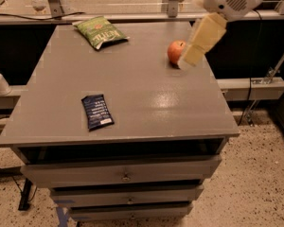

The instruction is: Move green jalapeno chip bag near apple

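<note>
The green jalapeno chip bag lies flat at the far left of the grey tabletop. The red-orange apple sits at the far right of the top, well apart from the bag. My gripper, pale yellow under the white arm housing, hangs in from the upper right. Its lower end is in front of the apple's right side and covers part of it. It holds nothing that I can see. It is far to the right of the bag.
A small dark blue flat packet lies near the front left of the top. The top belongs to a grey drawer cabinet. A metal frame and rail run behind the table. A speckled floor is on the right.
</note>
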### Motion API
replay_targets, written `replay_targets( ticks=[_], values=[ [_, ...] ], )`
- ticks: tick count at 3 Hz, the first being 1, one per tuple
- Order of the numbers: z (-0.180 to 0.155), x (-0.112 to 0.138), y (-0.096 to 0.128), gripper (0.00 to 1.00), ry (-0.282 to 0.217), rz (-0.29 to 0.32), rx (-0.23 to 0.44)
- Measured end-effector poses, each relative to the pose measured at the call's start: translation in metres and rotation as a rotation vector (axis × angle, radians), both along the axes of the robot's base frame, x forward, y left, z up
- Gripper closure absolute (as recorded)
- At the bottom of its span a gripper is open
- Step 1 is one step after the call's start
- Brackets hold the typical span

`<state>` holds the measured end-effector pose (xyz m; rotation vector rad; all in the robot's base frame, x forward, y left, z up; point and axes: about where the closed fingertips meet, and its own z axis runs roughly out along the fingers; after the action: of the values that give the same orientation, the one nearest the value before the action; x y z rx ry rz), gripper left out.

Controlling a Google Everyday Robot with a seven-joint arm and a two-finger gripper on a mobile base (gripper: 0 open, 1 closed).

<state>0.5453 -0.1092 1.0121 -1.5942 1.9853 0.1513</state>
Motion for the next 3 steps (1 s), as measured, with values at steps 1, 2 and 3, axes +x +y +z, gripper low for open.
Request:
replay_targets(
  ticks=[1, 2, 3],
  values=[
    [0.0183, 0.0223, 0.0596, 0.00, -0.038, -0.030, 0.100],
    [0.0236, 0.0278, 0.0688, 0.00, -0.047, -0.053, 0.131],
    [0.0237, 0.0277, 0.0665, 0.00, -0.035, -0.044, 0.131]
  ],
)
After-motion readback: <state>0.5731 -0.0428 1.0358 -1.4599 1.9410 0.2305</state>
